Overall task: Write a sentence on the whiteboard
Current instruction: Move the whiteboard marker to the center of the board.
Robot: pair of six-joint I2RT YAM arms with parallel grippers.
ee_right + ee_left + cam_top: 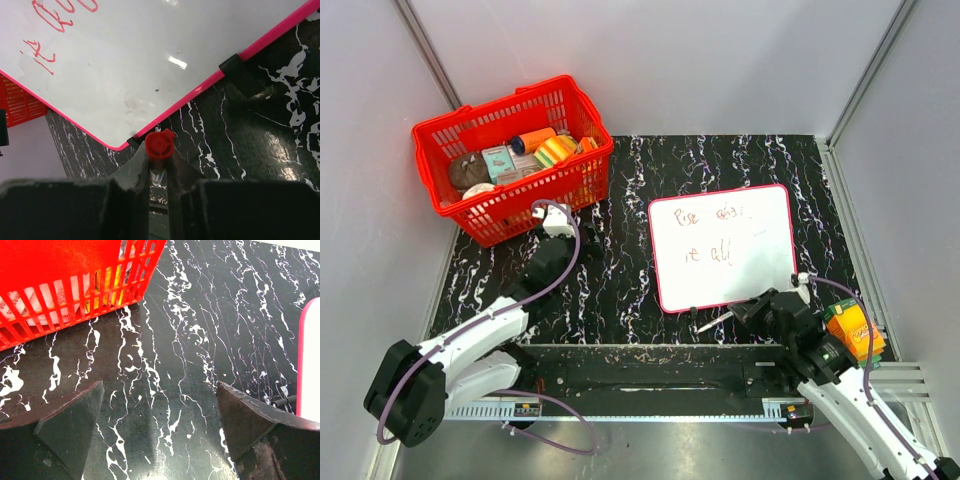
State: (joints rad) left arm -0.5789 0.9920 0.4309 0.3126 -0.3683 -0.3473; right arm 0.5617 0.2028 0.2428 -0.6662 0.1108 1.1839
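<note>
The whiteboard [722, 270] lies flat on the black marbled table, right of centre, with a pink edge. The sentence [715, 216] stands on it in thin red marker, in two short lines. My right gripper [748, 311] hangs just off the board's near edge, shut on a marker [715, 322] that points left over the table. In the right wrist view the marker's red end [160, 144] sticks up between the fingers, below the whiteboard [150, 60] corner and part of the sentence [55, 15]. My left gripper [555, 222] is open by the basket, with only bare table between its fingers [75, 415].
A red basket [485, 215] with several small items stands at the back left, its mesh wall [75, 295] close ahead of the left gripper. An orange packet [855, 335] lies by the right arm. Black clips [235, 65] sit on the board's edge. Grey walls enclose the table.
</note>
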